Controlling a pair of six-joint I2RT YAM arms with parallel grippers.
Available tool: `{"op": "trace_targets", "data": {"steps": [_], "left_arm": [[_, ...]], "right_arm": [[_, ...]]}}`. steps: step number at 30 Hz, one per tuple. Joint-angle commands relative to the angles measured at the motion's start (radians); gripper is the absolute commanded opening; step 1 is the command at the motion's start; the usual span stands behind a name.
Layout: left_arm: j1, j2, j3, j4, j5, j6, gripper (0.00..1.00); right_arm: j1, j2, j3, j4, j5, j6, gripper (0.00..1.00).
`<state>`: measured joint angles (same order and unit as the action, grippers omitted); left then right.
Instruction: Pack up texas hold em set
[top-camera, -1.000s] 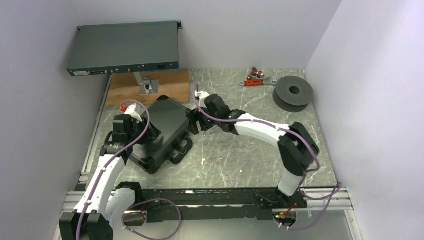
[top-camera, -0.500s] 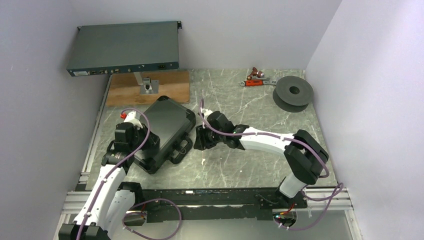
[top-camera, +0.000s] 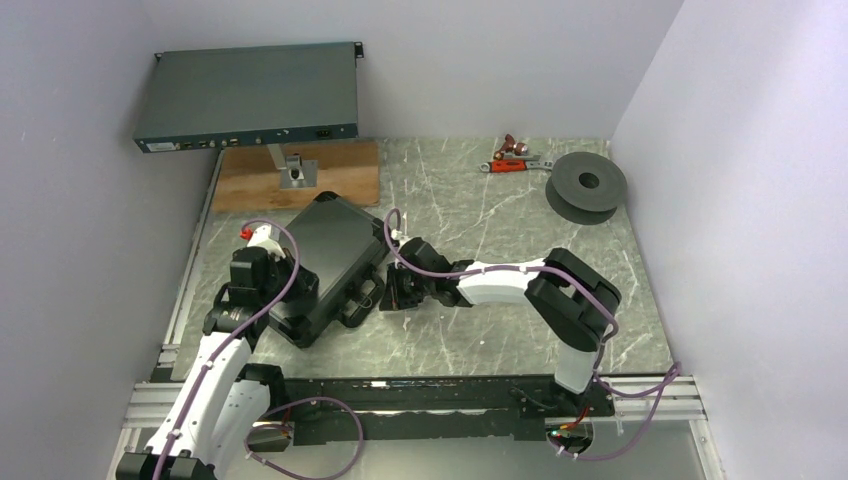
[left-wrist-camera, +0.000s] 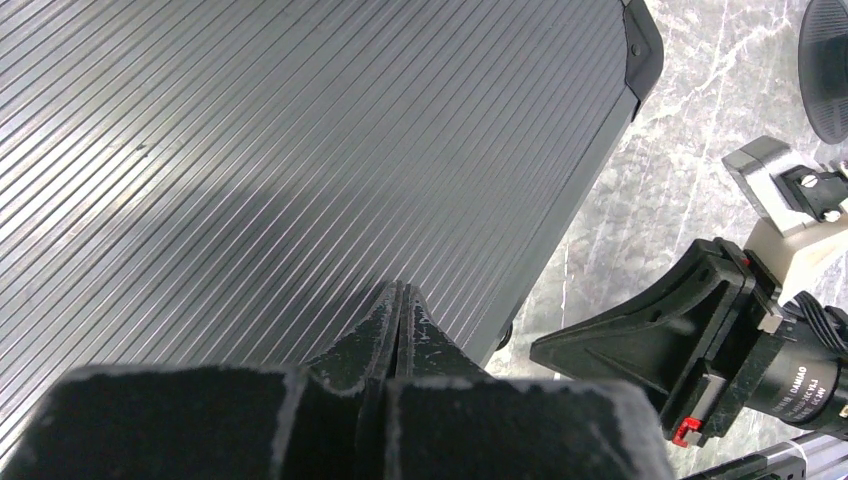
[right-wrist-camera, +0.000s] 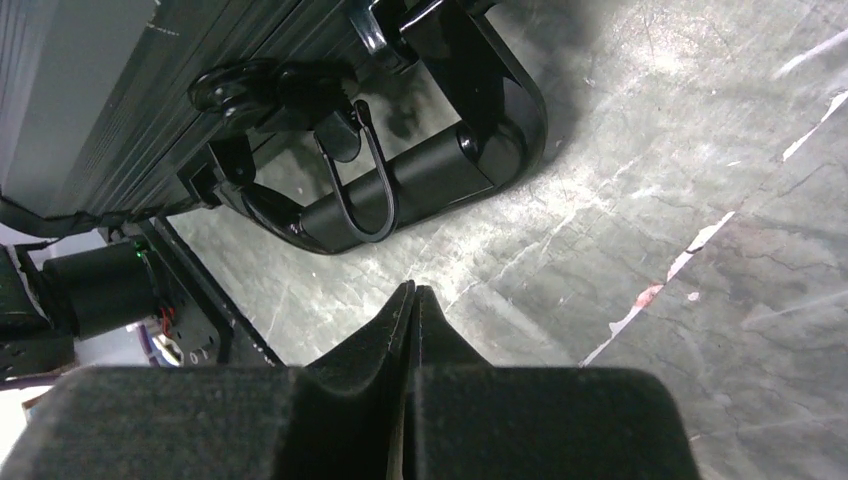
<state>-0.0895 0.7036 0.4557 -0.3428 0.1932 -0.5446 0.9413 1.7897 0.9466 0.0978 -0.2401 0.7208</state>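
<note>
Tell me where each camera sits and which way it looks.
Top external: fixed high behind the robot, looking down on the table; left arm, right arm and briefcase show.
Left wrist: on the left arm, looking along its shut left gripper across the briefcase's ribbed lid.
Right wrist: low over the table, behind the shut right gripper, facing the briefcase handle.
Shared: all three show the briefcase.

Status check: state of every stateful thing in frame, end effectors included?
Briefcase: closed, lying flat on the table.
Handle: folded out flat, not gripped.
Left end effector: shut, empty, over the ribbed lid.
Right end effector: shut, empty, near the handle, not touching it.
Spool: lying flat, far right, nothing touching it.
</note>
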Motion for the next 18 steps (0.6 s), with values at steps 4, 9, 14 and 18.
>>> {"op": "trace_targets", "data": {"steps": [4, 9, 14, 18], "left_arm": [[-0.007, -0.006, -0.018, -0.056, -0.023, -0.011, 0.0], [-0.012, -0.014, -0.013, -0.07, -0.037, -0.014, 0.0], [-0.013, -0.01, -0.01, -0.075, -0.043, -0.013, 0.0], [-0.016, -0.01, -0.009, -0.077, -0.044, -0.014, 0.0]], "right_arm": [[-0.001, 0.042, 0.017, 0.108, 0.005, 0.067, 0.0], [-0.001, 0.057, 0.014, 0.128, 0.041, 0.095, 0.0], [-0.001, 0.08, 0.036, 0.131, 0.047, 0.101, 0.0], [-0.001, 0.095, 0.053, 0.138, 0.035, 0.106, 0.0]]}}
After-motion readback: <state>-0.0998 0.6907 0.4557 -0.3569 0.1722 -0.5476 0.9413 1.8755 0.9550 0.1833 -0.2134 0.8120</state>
